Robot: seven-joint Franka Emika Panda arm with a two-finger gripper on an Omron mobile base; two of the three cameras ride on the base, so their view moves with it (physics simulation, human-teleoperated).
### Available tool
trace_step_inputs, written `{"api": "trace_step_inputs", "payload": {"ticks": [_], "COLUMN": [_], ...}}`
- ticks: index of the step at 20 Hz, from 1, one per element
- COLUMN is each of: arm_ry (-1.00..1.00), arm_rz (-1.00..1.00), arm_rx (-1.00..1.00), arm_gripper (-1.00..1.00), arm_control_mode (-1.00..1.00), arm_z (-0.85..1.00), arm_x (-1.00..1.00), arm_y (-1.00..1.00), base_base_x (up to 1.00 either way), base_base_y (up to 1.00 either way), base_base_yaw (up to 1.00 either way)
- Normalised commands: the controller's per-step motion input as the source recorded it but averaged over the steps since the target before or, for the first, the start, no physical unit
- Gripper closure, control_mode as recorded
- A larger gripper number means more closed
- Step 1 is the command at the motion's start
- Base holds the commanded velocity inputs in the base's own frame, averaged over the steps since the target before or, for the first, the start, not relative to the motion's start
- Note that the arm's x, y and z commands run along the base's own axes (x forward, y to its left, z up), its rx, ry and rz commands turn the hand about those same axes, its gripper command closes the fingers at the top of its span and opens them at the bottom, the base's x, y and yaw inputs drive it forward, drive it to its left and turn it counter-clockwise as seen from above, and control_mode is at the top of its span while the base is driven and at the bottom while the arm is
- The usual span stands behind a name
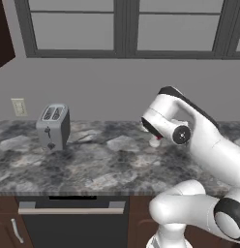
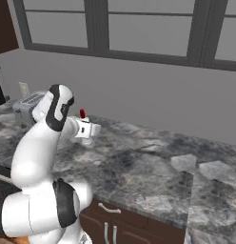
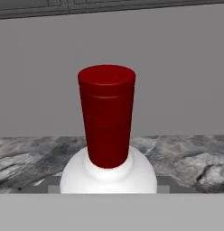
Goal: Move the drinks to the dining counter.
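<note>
A white bottle with a red cap, one of the drinks, stands upright right in front of the hand camera, in the middle of the view. From the right base view its red cap pokes up above my gripper, which reaches in level from the side and is shut on the bottle's body. In the left base view my wrist covers most of it, and a bit of the white bottle shows low by the marbled worktop. The dining counter is out of view.
A silver two-slot toaster stands on the worktop to the left, also seen as the toaster behind my arm. A grey wall with windows backs the worktop. A wall outlet sits left of the toaster.
</note>
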Motion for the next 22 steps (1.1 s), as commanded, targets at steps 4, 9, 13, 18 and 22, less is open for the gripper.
{"api": "trace_step_inputs", "payload": {"ticks": [4,9,13,18,22], "arm_ry": [0.68,0.13,-0.08,0.28,0.36], "arm_rz": [-0.11,-0.09,-0.18,-0.21,-0.18], "arm_rx": [0.0,-0.12,-0.21,-0.05,-0.02], "arm_gripper": [1.0,1.0,1.0,1.0,1.0], "arm_control_mode": [-1.0,-1.0,-1.0,-1.0,-1.0], "arm_z": [0.92,0.91,0.96,1.0,1.0], "arm_x": [0.0,-0.3,-0.75,-0.72,-0.63], "arm_y": [0.03,0.09,0.12,0.03,0.01], "base_base_x": [0.0,0.0,0.0,0.0,0.0], "base_base_y": [0.0,0.0,0.0,0.0,0.0], "base_base_yaw": [0.0,0.0,0.0,0.0,0.0]}}
